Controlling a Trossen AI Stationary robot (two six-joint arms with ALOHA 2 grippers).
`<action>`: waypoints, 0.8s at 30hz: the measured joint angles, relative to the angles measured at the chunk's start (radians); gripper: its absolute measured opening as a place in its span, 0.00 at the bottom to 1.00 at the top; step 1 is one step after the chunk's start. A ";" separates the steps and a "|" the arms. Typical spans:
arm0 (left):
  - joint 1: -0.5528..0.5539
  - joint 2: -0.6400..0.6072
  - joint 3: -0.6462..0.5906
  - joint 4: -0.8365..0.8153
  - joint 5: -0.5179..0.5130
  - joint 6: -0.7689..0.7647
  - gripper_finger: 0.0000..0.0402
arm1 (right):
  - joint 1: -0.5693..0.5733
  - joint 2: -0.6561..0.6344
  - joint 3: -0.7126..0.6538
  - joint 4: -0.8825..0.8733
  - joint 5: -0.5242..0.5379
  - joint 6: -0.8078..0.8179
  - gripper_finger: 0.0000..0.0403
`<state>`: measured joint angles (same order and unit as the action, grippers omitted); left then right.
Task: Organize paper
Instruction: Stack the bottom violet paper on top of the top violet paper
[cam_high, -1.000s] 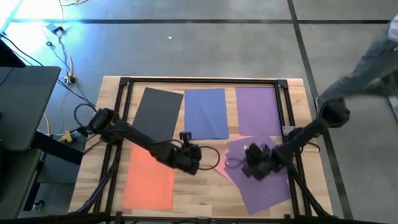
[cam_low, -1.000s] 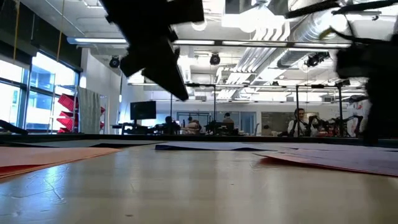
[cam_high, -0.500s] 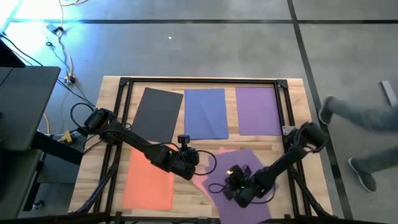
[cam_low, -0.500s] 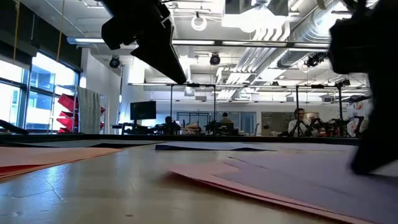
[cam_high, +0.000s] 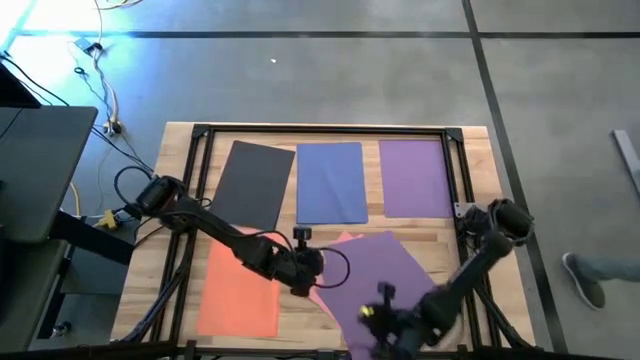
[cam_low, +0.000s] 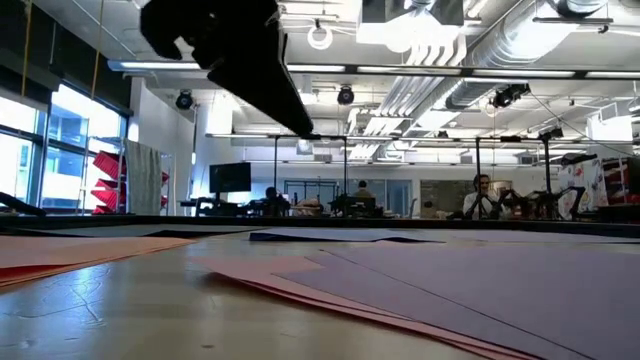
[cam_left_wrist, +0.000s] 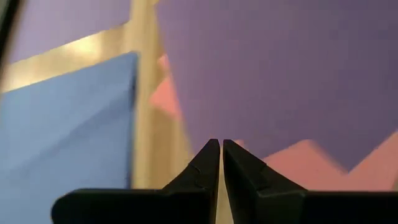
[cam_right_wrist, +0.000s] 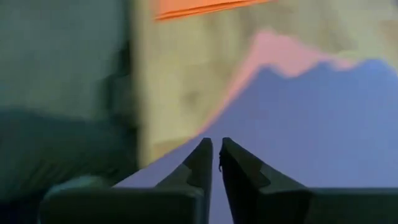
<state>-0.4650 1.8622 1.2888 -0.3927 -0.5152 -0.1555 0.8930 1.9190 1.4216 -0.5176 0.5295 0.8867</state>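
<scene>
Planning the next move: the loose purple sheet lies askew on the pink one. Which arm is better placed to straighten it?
Probably the right. Its claw sits at the near edge of the askew purple sheet, fingers shut. The left claw hangs by the pink sheet, at the purple sheet's far side corner.

Pink sheet (cam_high: 338, 240): you see only slivers, the rest hidden under the tilted purple sheet (cam_high: 385, 275). That purple sheet runs off the high view's bottom edge. Right gripper (cam_high: 385, 322) is smeared there, its outline unclear. Right wrist view is blurred, and you can't make out the dark mass beside the surface (cam_right_wrist: 186, 74). In the low view the left arm (cam_low: 240, 50) is cut off at the top. A person's foot (cam_high: 585, 280) shows at the high view's right edge, the rest cropped.
</scene>
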 joint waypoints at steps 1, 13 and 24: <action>-0.003 0.012 0.000 0.017 0.016 0.000 0.00 | 0.023 0.013 0.000 0.031 -0.012 -0.012 0.11; -0.026 0.232 0.006 0.459 0.184 0.061 0.00 | 0.149 0.244 -0.001 0.291 0.014 -0.286 0.58; 0.027 0.317 0.007 0.524 0.316 0.028 0.00 | 0.147 0.412 0.205 0.065 0.138 -0.473 0.54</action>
<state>-0.4376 2.1796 1.2961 0.1310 -0.1990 -0.1274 1.0397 2.3312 1.6270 -0.4524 0.6679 0.4137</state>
